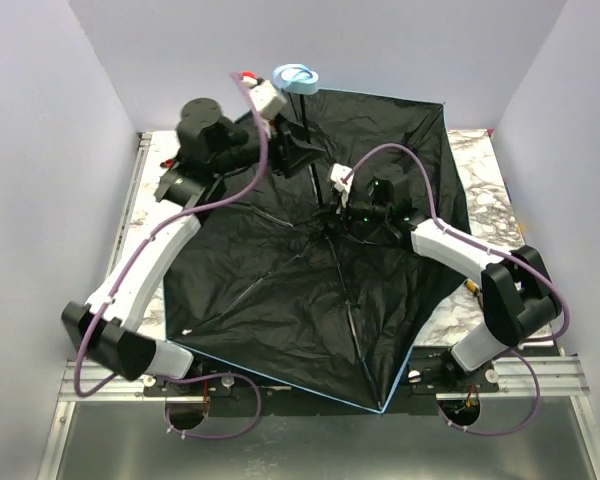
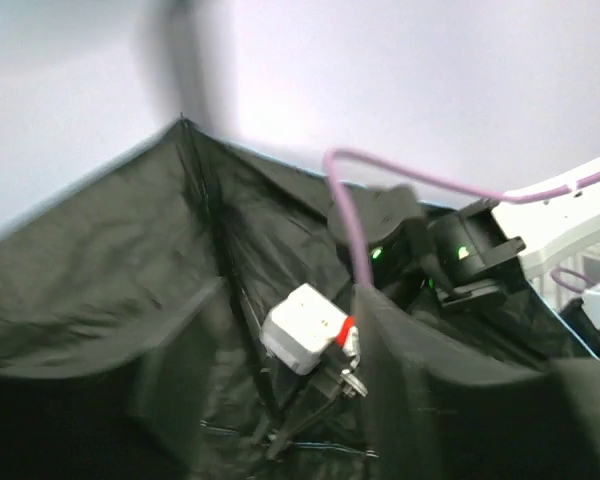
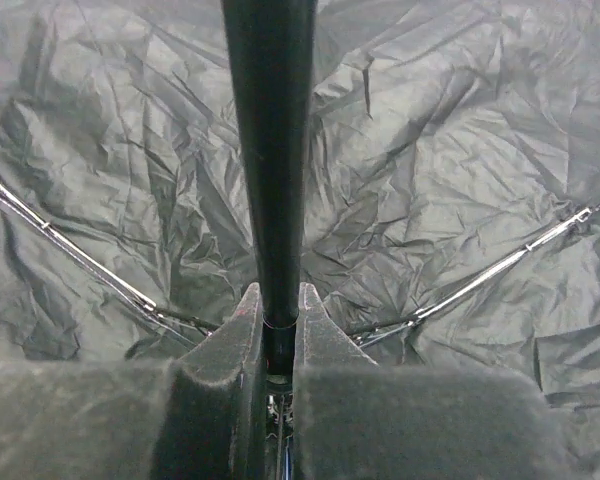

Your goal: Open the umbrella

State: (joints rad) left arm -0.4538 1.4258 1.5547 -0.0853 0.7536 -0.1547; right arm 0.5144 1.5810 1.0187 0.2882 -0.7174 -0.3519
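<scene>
1. The umbrella [image 1: 310,290] is seen fully spread. Its black underside is turned upward, and a thin sky-blue line shows along its near edge.
2. The canopy is draped over most of the marble-patterned table [image 1: 480,190], and both arms are reached in above it.
3. The thin black shaft [image 3: 270,150] is clamped between the jaws of the right gripper [image 3: 278,330], just above the hub where the ribs meet. The shaft runs straight away from that gripper.
4. The canopy lies all around and beyond the right gripper and fills its wrist view on every side.
5. The left gripper [image 2: 290,300] is held farther along the shaft, towards the small blue handle [image 1: 296,77]. Its jaws appear to be spread apart with nothing seen between them, though that wrist view is blurred.
6. The handle, with its loop, is seen past the left gripper at the far edge of the canopy.
7. The canopy fabric is thin, matte and heavily creased, with fine wrinkles running across each panel.
8. Slim metal ribs [image 3: 80,265] are fanned out from the hub to either side of the right gripper, each ending in a small joint.
9. The shaft is smooth, round and slightly glossy.
10. The right gripper's pads [image 3: 420,420] are covered in a dark, felt-like material and taper to points against the shaft.
</scene>
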